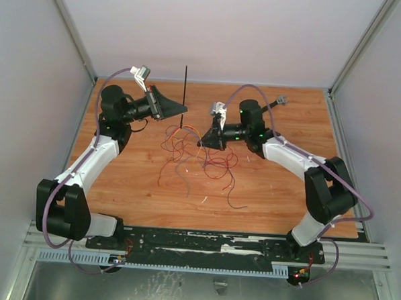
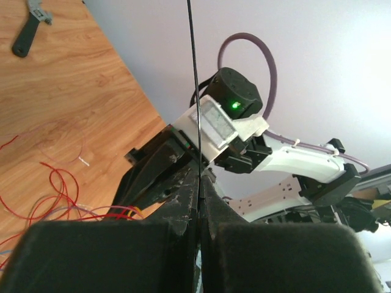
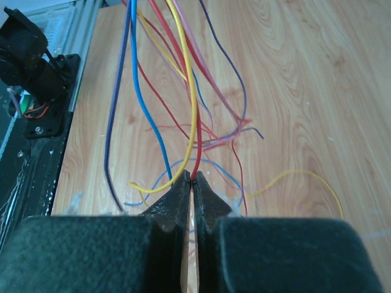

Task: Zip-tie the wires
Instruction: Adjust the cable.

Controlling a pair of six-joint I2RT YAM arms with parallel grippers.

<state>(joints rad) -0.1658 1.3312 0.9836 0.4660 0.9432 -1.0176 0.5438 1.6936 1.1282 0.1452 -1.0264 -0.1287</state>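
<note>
The wires (image 1: 196, 162) lie as a loose tangle, mostly red, on the wooden table in the middle. My left gripper (image 1: 184, 109) is shut on the zip tie (image 1: 184, 89), a thin black strip that points toward the back wall. In the left wrist view the zip tie (image 2: 193, 79) runs straight out from between my shut fingertips (image 2: 200, 177). My right gripper (image 1: 202, 143) is shut on wires at the tangle's upper edge. In the right wrist view its tips (image 3: 192, 181) pinch a red and a yellow strand (image 3: 194, 91), and several more coloured strands hang over the table.
A short black tool with a grey head (image 1: 277, 102) lies at the back right of the table; it also shows in the left wrist view (image 2: 29, 27). Purple cables loop over both arms. Grey walls close in the back and sides.
</note>
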